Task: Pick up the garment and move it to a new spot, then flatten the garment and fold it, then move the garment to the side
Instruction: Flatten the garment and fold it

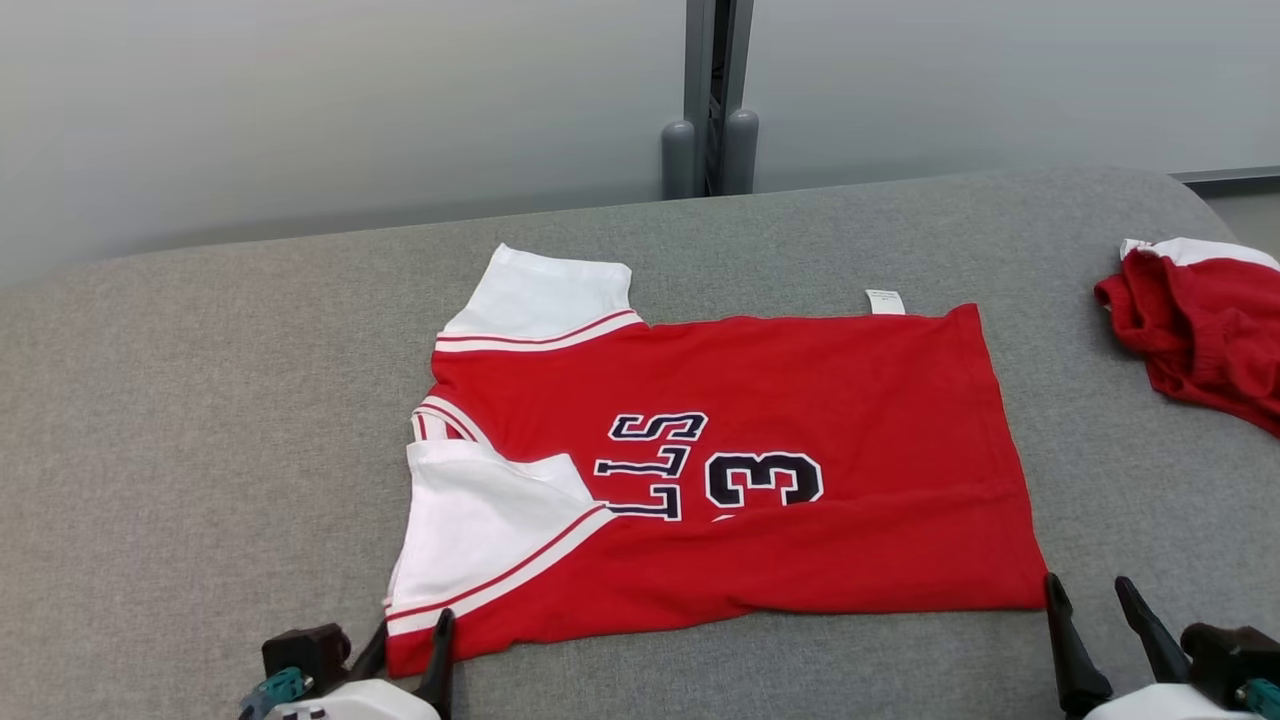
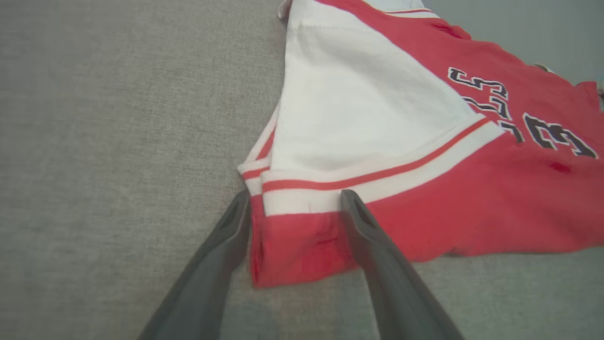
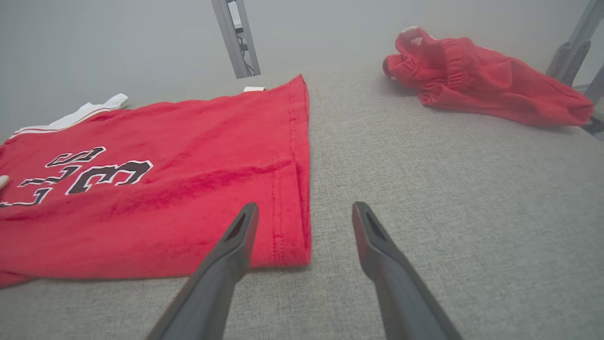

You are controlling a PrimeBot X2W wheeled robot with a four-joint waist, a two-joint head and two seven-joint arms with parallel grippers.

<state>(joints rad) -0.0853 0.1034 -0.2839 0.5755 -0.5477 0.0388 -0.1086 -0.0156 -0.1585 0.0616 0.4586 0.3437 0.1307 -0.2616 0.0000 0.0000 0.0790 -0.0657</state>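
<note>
The garment (image 1: pixel 760 400) is a red jersey with white sleeves and dark lettering, lying flat on the grey table (image 1: pixel 200 400) with its near edge folded over. My left gripper (image 1: pixel 413 625) is open at the jersey's near-left corner. In the left wrist view its fingers (image 2: pixel 295 194) straddle that red corner of the garment (image 2: pixel 424 198), just below the white sleeve band. My right gripper (image 1: pixel 1088 585) is open just off the near-right corner. In the right wrist view its left finger overlaps the hem of the garment (image 3: pixel 188 189), while the gap of the gripper (image 3: pixel 306 206) lies mostly over bare table.
A second red piece of clothing (image 1: pixel 1200 330) lies crumpled at the table's right edge, also seen as a red heap (image 3: pixel 481 85) beyond my right gripper. A grey post (image 1: pixel 710 100) stands behind the table's rounded far edge. A small white label (image 1: pixel 885 300) pokes out from the jersey's far edge.
</note>
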